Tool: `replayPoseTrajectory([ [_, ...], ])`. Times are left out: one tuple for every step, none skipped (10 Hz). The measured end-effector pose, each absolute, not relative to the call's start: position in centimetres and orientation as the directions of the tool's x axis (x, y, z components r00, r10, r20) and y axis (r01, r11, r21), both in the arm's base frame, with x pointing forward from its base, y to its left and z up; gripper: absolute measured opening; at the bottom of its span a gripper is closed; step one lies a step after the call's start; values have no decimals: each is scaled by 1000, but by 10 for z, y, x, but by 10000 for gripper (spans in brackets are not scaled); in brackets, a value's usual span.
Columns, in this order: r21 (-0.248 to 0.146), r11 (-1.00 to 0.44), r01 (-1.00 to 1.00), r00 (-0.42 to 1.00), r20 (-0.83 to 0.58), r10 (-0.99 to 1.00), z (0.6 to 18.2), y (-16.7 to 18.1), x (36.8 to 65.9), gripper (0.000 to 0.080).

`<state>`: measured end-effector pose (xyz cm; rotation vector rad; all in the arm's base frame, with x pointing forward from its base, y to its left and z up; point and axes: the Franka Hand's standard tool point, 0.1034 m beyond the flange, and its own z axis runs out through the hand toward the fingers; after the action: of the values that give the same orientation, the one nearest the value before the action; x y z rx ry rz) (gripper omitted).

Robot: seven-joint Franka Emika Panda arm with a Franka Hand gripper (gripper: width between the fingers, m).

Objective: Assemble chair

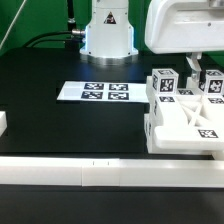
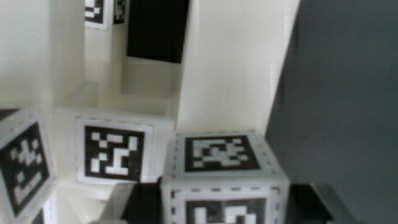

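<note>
Exterior view
Nearest the camera: a long plain white rail [image 1: 100, 174] runs across the front of the black desk [image 1: 60, 120], its long axis going from the exterior view's left to its right.
Chair: the white tagged chair pieces [image 1: 185, 120] are clustered on the desk at the exterior view's right, just behind the rail; the largest is a low block-like piece lying flat, with smaller cubes standing on and behind it.
Count: about eight tags face this camera on the cluster; the separate pieces cannot be counted surely.
Marker board: one flat white marker board [image 1: 94, 92] lies right beside the chair pieces, toward the exterior view's left, showing several tags.
Pincer: the pincer [image 1: 197, 72] hangs over the rear of the cluster beneath the arm's white wrist; its tips reach down among the upper cubes.

Wrist view
Chair cube: a tagged cube [image 2: 221, 180] sits close to the lens, between two dark fingers [image 2: 336, 198] low in the picture.
Grip: jaws partly closed about the cube; actual contact is unclear in this blurred view.
Other tags: several more tags show nearby.
</note>
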<state>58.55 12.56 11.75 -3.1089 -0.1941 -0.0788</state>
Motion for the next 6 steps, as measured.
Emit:
replayPoseTrajectory([
  [-40, -999, 26, 998, 61, 23, 117, 125, 584, 282],
  [-59, -994, -93, 993, 65, -97, 117, 124, 584, 282],
  [-68, -977, -204, 976, 65, -208, 117, 123, 584, 282],
  [-77, -946, -315, 945, 64, -320, 117, 122, 584, 284],
  [-80, -919, -387, 918, 58, -392, 117, 121, 584, 284],
  [-81, -904, -420, 904, 56, -424, 117, 119, 584, 284],
])
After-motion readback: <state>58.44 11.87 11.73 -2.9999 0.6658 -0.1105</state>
